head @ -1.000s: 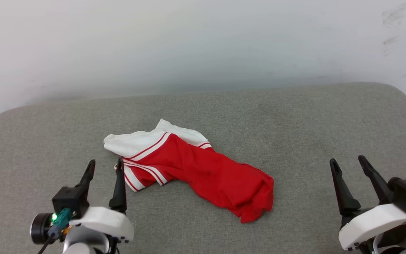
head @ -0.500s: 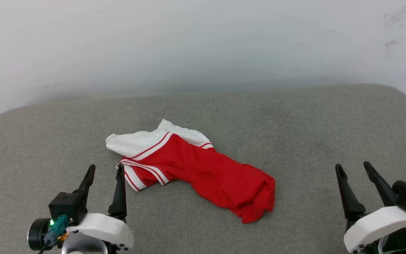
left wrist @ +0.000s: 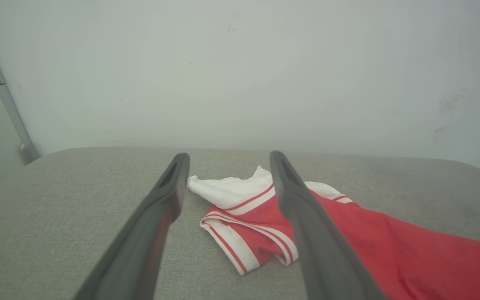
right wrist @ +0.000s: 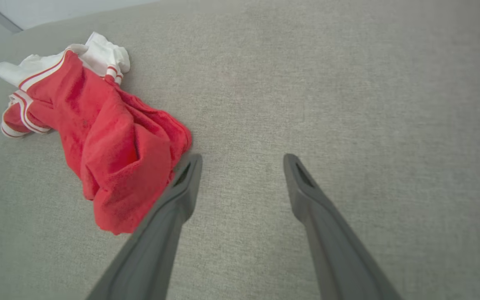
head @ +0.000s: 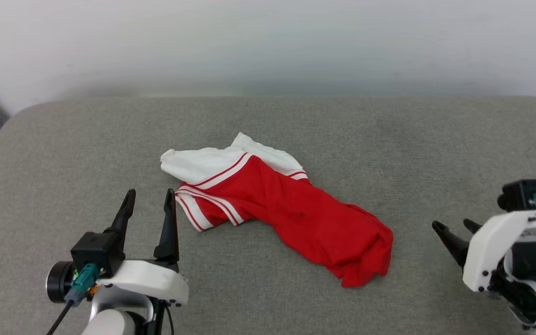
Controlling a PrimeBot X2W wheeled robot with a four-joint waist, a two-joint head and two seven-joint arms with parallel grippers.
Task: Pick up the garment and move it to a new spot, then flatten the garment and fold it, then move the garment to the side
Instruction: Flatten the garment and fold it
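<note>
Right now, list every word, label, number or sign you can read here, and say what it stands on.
No readable text anywhere.
The red and white jersey lies crumpled on the grey cushion; its visible folds show striped trim but no lettering.
The white wall carries faint scuffs, no writing.

I took this for a plain indoor test room, though it could as well have been a spare room in a home. From my screen I saw a white painted wall (head: 268, 42) with a few dark scuffs (left wrist: 448, 104) and a grey frame strip (left wrist: 3, 89) running up it at the left. Against it sat a broad pad (head: 412, 139) in grey woven fabric with rounded corners, like a sofa seat or mattress. A shirt (head: 277, 204) lay on it.
</note>
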